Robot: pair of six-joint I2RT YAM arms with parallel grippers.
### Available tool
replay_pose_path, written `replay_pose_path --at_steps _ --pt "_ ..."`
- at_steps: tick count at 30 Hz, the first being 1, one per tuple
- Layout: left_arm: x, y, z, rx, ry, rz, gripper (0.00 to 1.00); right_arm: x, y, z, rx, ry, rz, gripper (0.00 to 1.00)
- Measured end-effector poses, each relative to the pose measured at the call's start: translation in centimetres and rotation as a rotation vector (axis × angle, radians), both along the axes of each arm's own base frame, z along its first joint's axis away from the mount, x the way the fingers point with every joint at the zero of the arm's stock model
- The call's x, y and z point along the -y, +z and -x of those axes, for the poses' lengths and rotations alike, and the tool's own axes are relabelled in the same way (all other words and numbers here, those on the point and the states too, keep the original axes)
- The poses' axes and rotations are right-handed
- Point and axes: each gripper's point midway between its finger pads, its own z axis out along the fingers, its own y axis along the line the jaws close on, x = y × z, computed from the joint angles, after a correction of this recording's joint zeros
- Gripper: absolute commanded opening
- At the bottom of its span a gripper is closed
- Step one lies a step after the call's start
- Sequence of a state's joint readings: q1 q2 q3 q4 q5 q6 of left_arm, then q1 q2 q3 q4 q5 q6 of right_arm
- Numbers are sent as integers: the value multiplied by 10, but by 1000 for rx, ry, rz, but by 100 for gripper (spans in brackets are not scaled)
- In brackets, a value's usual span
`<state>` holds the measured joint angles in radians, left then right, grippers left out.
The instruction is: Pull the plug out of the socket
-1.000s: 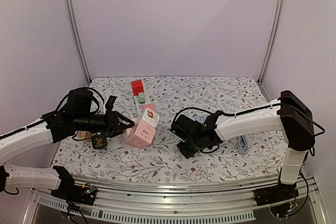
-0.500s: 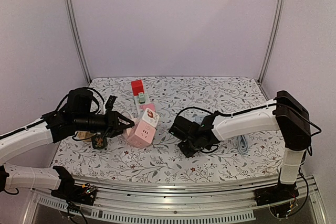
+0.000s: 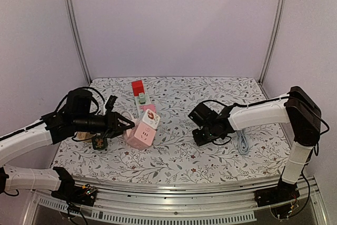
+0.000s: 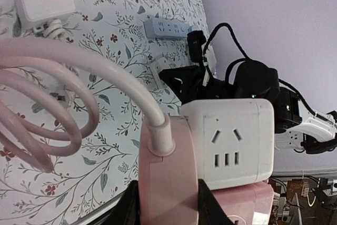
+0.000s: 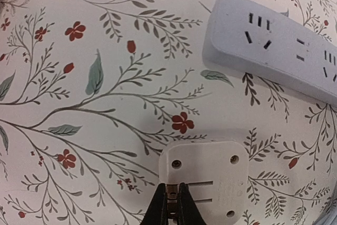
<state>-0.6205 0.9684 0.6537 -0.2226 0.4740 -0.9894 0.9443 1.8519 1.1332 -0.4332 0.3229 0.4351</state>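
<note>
plug looks free, right pincer pinched shut over it

the white plug (image 5: 202, 183) seems to lie on the bench (image 3: 174, 162), well right of the pink socket cube (image 3: 143, 131), which your left pincer (image 4: 168, 212) clamps by its base. your right pincer (image 5: 169, 204) is narrow, tips together at the plug's near edge, seemingly holding nothing. lower it like that and you'd likely shove the plug toward the grey power strip (image 5: 274, 46). let go carelessly on the left and the cube could topple.

The left arm (image 3: 26, 142) and right arm (image 3: 258, 114) are white tubes joined by black housings, with black cables looping along them. The left claw (image 3: 129, 124) and right claw (image 5: 175, 189) have black fingers (image 5: 167, 206); the right pair tapers to fine tips.
</note>
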Motion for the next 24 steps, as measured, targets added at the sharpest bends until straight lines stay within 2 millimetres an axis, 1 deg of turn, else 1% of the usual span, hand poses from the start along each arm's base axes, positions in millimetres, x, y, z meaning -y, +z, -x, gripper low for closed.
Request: replay_pose_path --at_steps 3,5,10,12,14,16,17,19,21,24 --pt "-2 0 3 25 -11 -3 8 21 -1 -13 -20 -73 -44 7" --pt "-3 -3 5 34 -16 -10 7 32 -2 -21 -27 -110 -64 6" --pt "-8 -14 7 48 -15 -43 6 48 -4 -35 -37 -178 -120 7" --pt "-8 -16 7 62 -13 -57 5 52 -4 -37 -40 -193 -135 10" --pt "-7 -16 7 81 -11 -72 4 54 -5 -40 -46 -210 -153 17" --pt "-5 -17 8 102 -13 -89 4 58 -8 -41 -54 -229 -162 31" --pt "-4 -17 8 110 -13 -96 4 59 -7 -41 -57 -234 -169 42" --pt "-2 -18 9 135 -10 -119 4 60 -6 -41 -61 -248 -184 54" --pt "-1 -19 10 163 -4 -144 5 61 -3 -38 -69 -250 -195 64" --pt "1 -21 11 209 11 -187 5 64 7 -32 -83 -260 -218 76"
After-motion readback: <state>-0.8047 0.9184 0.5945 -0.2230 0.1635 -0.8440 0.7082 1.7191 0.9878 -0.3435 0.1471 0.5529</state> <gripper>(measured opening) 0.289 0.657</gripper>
